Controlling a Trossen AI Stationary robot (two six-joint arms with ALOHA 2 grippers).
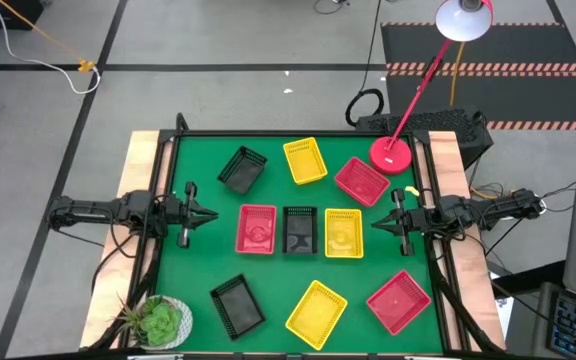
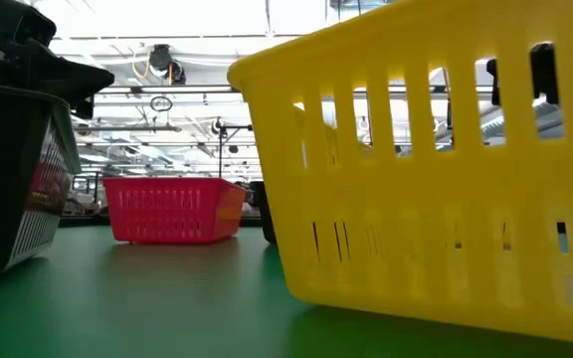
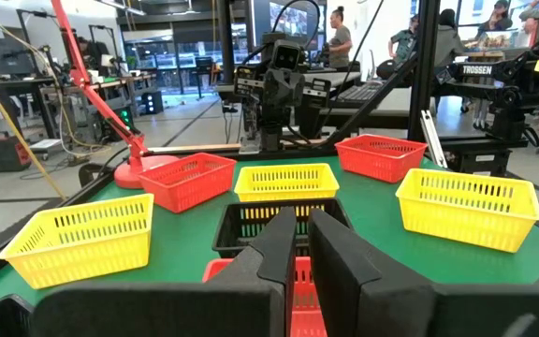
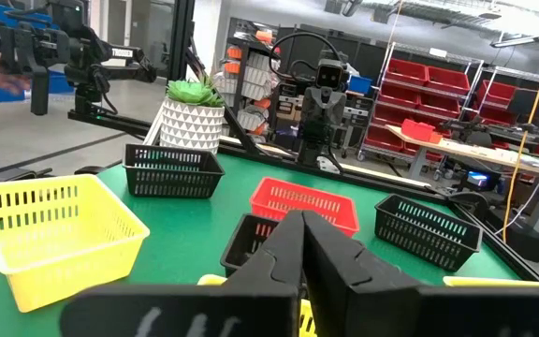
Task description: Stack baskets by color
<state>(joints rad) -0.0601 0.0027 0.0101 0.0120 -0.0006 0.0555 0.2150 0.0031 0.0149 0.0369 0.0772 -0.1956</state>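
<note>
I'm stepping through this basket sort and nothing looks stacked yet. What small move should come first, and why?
Probably the left gripper should open and reach toward the red basket just in front of it. All nine baskets lie single on the green table, with red, black and yellow side by side in the centre. Both arms wait at the table's edges, the right gripper shut, neither holding anything.

Left pincer and right pincer closed, empty.
</note>
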